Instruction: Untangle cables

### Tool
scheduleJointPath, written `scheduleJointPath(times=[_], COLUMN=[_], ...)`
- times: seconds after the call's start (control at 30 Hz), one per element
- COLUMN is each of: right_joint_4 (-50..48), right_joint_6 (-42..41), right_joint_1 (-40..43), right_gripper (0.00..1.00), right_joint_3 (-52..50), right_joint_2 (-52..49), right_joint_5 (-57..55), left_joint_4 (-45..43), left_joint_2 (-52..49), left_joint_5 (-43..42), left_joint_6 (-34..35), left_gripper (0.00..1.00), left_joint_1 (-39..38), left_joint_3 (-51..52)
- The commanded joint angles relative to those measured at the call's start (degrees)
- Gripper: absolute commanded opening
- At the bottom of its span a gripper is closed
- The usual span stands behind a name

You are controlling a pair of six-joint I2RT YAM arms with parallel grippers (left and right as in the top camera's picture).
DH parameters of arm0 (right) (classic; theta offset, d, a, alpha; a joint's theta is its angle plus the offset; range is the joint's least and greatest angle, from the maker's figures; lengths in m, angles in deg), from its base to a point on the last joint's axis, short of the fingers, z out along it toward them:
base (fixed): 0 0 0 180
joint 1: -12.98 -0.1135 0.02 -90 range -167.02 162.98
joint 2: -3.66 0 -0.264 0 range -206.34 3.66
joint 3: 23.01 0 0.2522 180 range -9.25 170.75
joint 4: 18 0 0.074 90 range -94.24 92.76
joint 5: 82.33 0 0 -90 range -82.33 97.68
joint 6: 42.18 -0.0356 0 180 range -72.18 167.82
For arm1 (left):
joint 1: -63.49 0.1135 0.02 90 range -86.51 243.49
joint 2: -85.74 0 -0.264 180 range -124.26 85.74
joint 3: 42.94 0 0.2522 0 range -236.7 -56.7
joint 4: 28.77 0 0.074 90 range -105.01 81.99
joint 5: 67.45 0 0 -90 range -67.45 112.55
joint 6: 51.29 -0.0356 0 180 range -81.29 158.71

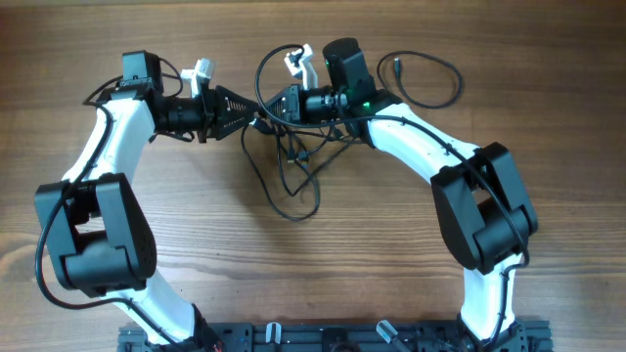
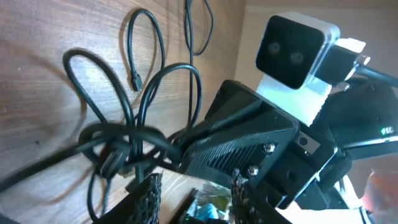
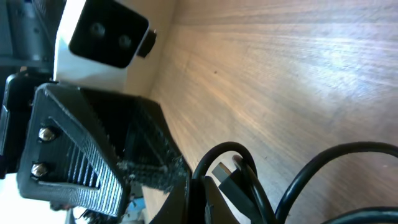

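Right claw (image 1: 278,106) is pinched tight on the knot of the cables (image 1: 293,191). Left claw (image 1: 250,117) sits nose to nose with it, jaws a bit apart right at that knot. Loops trail down onto the wooden table (image 1: 323,274). Farther back, 1 loose cable (image 1: 435,86) lies by itself.

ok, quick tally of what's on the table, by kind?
2 arms: left arm, right arm
2 claws: left claw, right claw
1 tangled cable bundle, strands too knotted to count
1 cable loop lying apart, beyond the right arm
Total: 6
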Motion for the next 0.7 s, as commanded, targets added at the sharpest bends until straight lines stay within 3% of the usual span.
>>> scheduleJointPath(times=[0.0, 0.27, 0.67], right_joint_4=[-2.03, -7.96, -8.57], right_joint_6=[1.38, 1.36, 5.73], right_joint_1=[-0.63, -0.83, -1.16], right_gripper=[0.04, 0.04, 0.04], right_joint_3=[0.90, 0.90, 0.90], right_joint_2=[0.46, 0.46, 0.46], right_joint_5=[-0.11, 4.90, 9.88], left_joint_4=[0.28, -0.07, -5.66], left_joint_2=[0.17, 0.17, 0.17], left_joint_5=[-1.09, -1.05, -0.83], left_joint_6=[6.14, 14.51, 26.84], left_gripper=[0.39, 0.40, 0.38], left_joint_1=[0.04, 0.04, -0.22], left_joint_3=[-0.15, -0.15, -0.15])
